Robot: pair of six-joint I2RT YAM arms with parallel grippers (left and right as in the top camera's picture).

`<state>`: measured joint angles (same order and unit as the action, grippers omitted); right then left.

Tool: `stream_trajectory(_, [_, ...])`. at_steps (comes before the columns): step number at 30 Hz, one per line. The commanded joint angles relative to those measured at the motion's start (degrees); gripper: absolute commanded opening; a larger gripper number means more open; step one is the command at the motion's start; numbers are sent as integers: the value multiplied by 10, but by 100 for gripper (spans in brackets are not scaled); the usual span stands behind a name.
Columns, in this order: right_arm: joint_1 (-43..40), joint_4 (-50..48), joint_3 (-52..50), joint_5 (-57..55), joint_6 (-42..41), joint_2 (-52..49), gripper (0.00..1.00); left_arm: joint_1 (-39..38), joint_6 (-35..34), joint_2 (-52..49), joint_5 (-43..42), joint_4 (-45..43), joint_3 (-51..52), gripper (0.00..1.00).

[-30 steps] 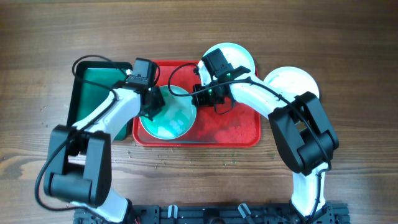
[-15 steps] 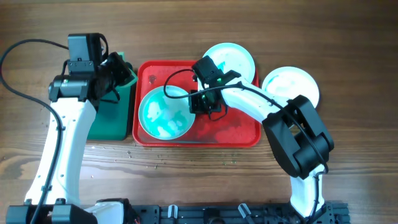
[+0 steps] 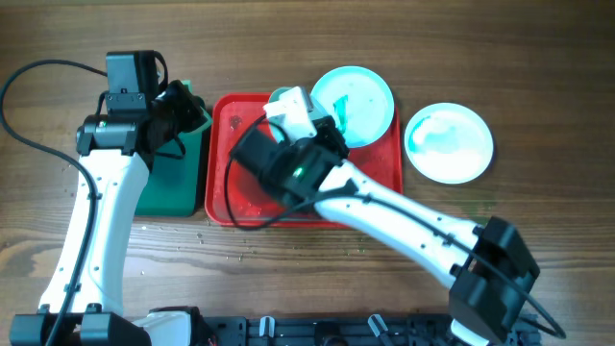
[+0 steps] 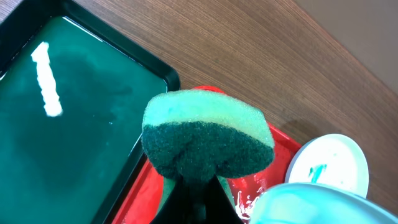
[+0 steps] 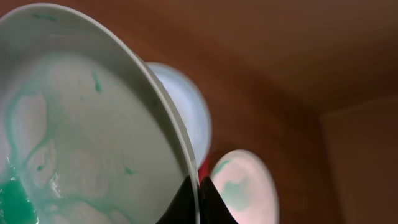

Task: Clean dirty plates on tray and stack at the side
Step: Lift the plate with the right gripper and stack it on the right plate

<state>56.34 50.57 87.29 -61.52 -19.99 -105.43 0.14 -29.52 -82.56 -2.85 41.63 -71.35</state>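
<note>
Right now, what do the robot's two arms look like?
Both have rounded white shells with black joint housings. The left arm trails a thin black cable. The right arm shows a small green light on its black wrist.

**Table state: two trays, two plates on the wood**

Brown wood-grain table (image 3: 538, 58). Red tray (image 3: 223, 135) sits mid-table, toward the far edge. Dark green tray (image 3: 178, 178) lies just beside its left side. Right plate (image 3: 449, 142), teal smears, lies flat on the wood toward the right edge, clear of the red tray. Far plate (image 3: 360, 101), also smeared, overlaps the red tray's far-right corner. Small specks (image 3: 226, 252) are scattered toward the near edge.
</note>
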Motion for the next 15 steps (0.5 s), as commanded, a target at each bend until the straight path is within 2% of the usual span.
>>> stream_trajectory(1, [49, -10, 8, -223, 5, 3, 4, 3, -10, -4, 12, -5, 2, 4])
stream_trajectory(2, [62, -16, 8, -256, 8, 3, 4, 3, -10, -4, 12, -6, 2, 4])
stream_trajectory(6, [74, -40, 8, -252, 46, 3, 4, 3, -10, -4, 14, -9, 2, 4])
stream_trajectory(9, [70, -35, 8, -188, 48, 3, 4, 3, -16, -4, 14, -9, 2, 4])
stream_trajectory(10, [70, -31, 8, -152, 48, 3, 4, 3, -25, -4, 14, -9, 2, 4])
stream_trajectory(12, [60, 5, 8, 5, 42, 7, 4, 3, -29, -4, 14, -9, 2, 4])
stream_trajectory(13, [38, 36, 8, 112, -1, 20, 4, 3, -29, -4, 14, -9, 2, 4])
stream_trajectory(15, [-24, 59, 8, 264, -29, 62, 4, 3, -29, -4, 14, -7, 2, 4])
